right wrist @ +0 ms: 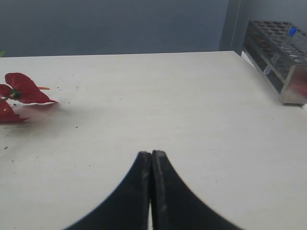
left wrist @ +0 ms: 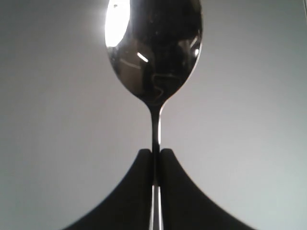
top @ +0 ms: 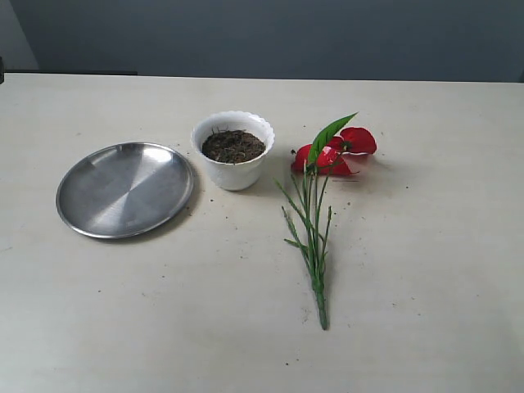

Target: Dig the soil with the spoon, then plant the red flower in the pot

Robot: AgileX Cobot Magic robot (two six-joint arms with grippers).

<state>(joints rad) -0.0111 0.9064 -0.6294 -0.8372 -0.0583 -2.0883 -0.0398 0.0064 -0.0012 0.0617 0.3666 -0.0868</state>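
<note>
Pale table (top: 409, 327), white pot (top: 236, 173), red flower (top: 327, 157)

On the table (top: 426, 270), the pot (top: 237, 172) stands a little behind the middle, with the soil (top: 233, 146) in it. The plate (top: 123, 190) lies just beside the pot at its 8 o'clock. The flower (top: 326, 157) lies at the pot's 3 o'clock, apart from it, its stems running toward 6 o'clock.

From my remote station I see a pale cream bench (top: 426, 327) running back to a dull blue-grey wall (top: 286, 37) under soft, even light. A metal rack (right wrist: 278, 52) with rows of holes stands near a bench corner.
</note>
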